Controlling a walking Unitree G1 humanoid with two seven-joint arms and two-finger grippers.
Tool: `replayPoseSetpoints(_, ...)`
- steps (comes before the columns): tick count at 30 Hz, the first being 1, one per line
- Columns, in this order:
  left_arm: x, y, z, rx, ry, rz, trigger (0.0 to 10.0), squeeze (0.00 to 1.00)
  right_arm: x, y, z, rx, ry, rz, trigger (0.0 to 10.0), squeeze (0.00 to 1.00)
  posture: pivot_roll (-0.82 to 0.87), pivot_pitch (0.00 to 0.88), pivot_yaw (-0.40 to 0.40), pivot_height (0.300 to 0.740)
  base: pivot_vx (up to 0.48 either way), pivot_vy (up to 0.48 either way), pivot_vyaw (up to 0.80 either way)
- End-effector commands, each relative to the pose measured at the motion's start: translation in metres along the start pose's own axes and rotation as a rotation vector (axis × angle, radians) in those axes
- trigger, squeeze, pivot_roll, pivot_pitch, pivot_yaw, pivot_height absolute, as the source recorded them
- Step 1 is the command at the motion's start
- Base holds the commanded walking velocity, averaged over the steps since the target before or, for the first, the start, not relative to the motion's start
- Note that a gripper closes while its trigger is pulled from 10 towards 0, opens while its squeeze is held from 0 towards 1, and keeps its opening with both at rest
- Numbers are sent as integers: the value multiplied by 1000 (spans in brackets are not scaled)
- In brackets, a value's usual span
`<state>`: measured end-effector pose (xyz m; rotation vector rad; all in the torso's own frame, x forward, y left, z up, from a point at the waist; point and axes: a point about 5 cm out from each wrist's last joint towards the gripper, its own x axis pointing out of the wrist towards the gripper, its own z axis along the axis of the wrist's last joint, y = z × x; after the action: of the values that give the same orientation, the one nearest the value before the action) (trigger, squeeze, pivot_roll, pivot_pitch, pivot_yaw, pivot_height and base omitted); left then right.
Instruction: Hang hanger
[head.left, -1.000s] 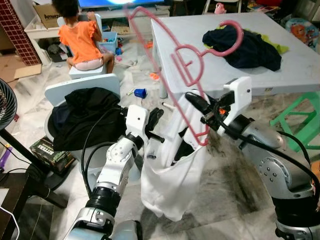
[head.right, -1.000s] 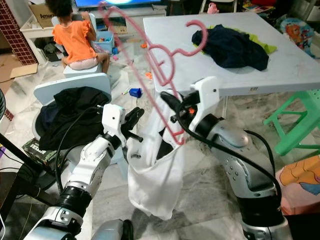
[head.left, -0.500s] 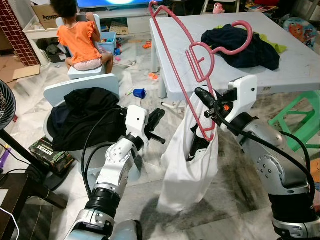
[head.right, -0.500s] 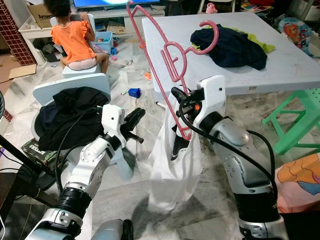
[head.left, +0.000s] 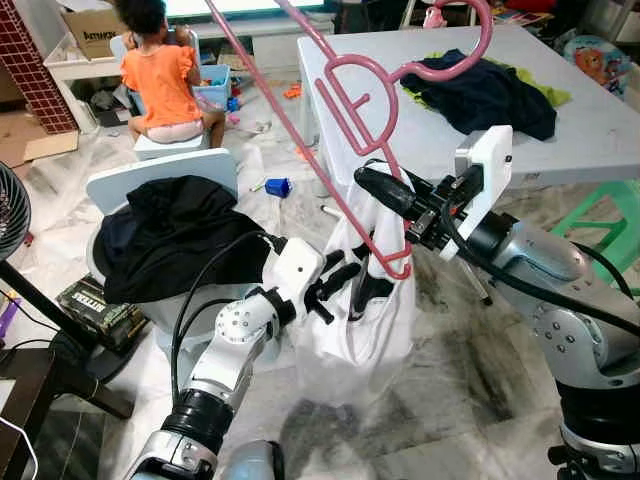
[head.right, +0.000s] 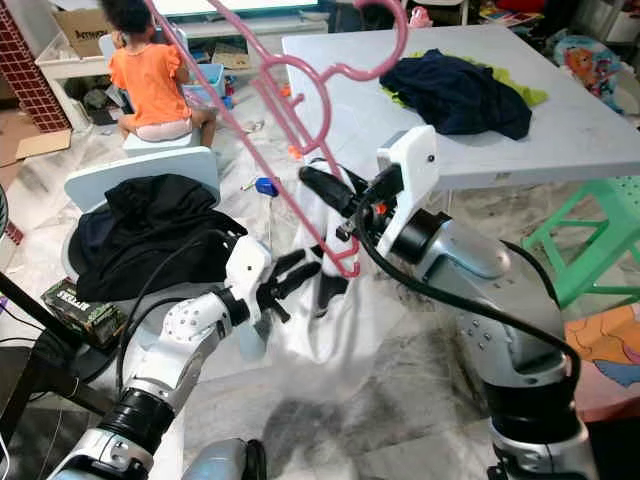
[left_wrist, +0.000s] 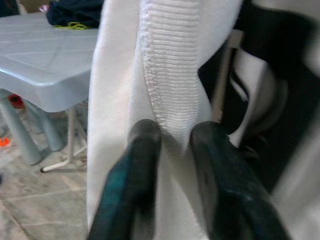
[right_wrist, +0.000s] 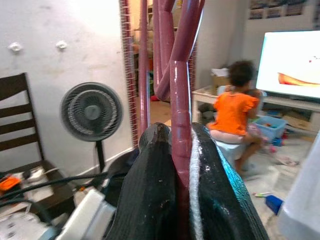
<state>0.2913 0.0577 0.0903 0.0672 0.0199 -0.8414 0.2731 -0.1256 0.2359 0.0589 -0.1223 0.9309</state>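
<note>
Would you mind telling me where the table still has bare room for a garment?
The table is bare at its near edge and its left end. The dark clothes crowd its far middle, and the pink hanger crosses the left end.

Home living room: television (right_wrist: 287, 65), standing fan (right_wrist: 91, 112), scattered toys (head.left: 281, 186), plastic table (head.left: 600, 120), marble floor (head.left: 480, 380).

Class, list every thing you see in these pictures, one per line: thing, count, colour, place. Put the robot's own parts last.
Hanger: one, pink, held up by the right hand.
Garment: one, white, hanging from the hanger.
Table: one, pale grey, in front of the robot.
Clothes: dark navy over yellow-green, on the table.
Chair: one, pale blue, left, with black clothing on it.
Stool: one, green, right.
Fan: one, grey, far left.
Person: one, orange top, seated at back.
Left hand: black, open around garment.
Right hand: black, shut on hanger.
</note>
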Motion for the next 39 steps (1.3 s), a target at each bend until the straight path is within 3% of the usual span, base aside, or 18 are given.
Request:
replayPoseSetpoints(1, 1, 10, 4, 47, -5, 61, 10000, 1000, -1, 9, 19, -25, -49, 94, 10000, 0, -69, 0, 21, 740, 0, 0, 0)
replayPoseSetpoints(5, 2, 12, 7, 64, -19, 68, 10000, 1000, -5, 8, 17, -27, -20, 103, 10000, 0, -69, 0, 21, 740, 0, 0, 0)
replayPoseSetpoints(7, 3, 2, 4, 74, -6, -1, 10000, 1000, -4, -8, 7, -109, 43, -18, 10000, 0, -65, 0, 20, 740, 0, 0, 0)
replayPoseSetpoints(8, 2, -5, 3, 83, 8, -53, 10000, 992, -4, -18, -3, -201, 122, -100, 10000, 0, -63, 0, 21, 740, 0, 0, 0)
replayPoseSetpoints(9, 0, -9, 1, 100, 22, -87, 10000, 824, -5, -25, -11, -289, 185, -146, 10000, 0, -63, 0, 21, 740, 0, 0, 0)
replayPoseSetpoints(10, -6, -14, -2, 115, 49, -143, 10000, 1000, -12, -35, -25, -418, 305, -207, 10000, 0, -60, 0, 20, 740, 0, 0, 0)
replayPoseSetpoints(12, -22, -22, -12, 187, 130, -279, 10000, 1000, -20, -47, -33, -418, 351, -298, 10000, 0, -52, 0, 19, 740, 0, 0, 0)
replayPoseSetpoints(14, -35, -24, -9, 268, 144, -337, 10000, 1000, -25, -49, -42, -476, 403, -271, 10000, 0, -52, 0, 19, 740, 0, 0, 0)
replayPoseSetpoints(15, -39, -21, -1, 347, 120, -332, 10000, 1000, -31, -48, -49, -503, 446, -226, 10000, 0, -45, 0, 22, 740, 0, 0, 0)
replayPoseSetpoints(18, -53, 0, 25, 417, 59, -272, 10000, 1000, -51, -50, -60, -562, 548, -121, 10000, 0, -37, 0, 21, 740, 0, 0, 0)
replayPoseSetpoints(21, -62, 13, 33, 475, 84, -280, 10000, 1000, -64, -53, -67, -616, 631, -39, 10000, 0, -32, 0, 19, 740, 0, 0, 0)
replayPoseSetpoints(30, -64, 18, 36, 493, 104, -309, 10000, 1000, -70, -57, -88, -671, 729, 26, 10000, 0, -29, 0, 19, 740, 0, 0, 0)
replayPoseSetpoints(31, -64, 21, 37, 489, 98, -290, 10000, 937, -72, -57, -90, -682, 743, 50, 10000, 0, -29, 0, 19, 740, 0, 0, 0)
replayPoseSetpoints(33, -63, 24, 40, 488, 79, -262, 10000, 537, -75, -57, -92, -670, 755, 62, 10000, 0, -29, 0, 18, 740, 0, 0, 0)
replayPoseSetpoints(36, -63, 25, 42, 480, 67, -246, 10000, 549, -78, -56, -93, -677, 762, 89, 10000, 0, -29, 0, 18, 740, 0, 0, 0)
replayPoseSetpoints(37, -65, 25, 38, 485, 84, -259, 10000, 463, -79, -56, -93, -682, 763, 101, 10000, 0, -29, 0, 18, 740, 0, 0, 0)
replayPoseSetpoints(38, -66, 25, 35, 484, 97, -271, 10000, 306, -80, -56, -92, -684, 762, 113, 10000, 0, -29, 0, 18, 740, 0, 0, 0)
replayPoseSetpoints(39, -68, 24, 31, 474, 109, -281, 10000, 0, -81, -56, -91, -692, 758, 127, 10000, 0, -29, 0, 18, 740, 0, 0, 0)
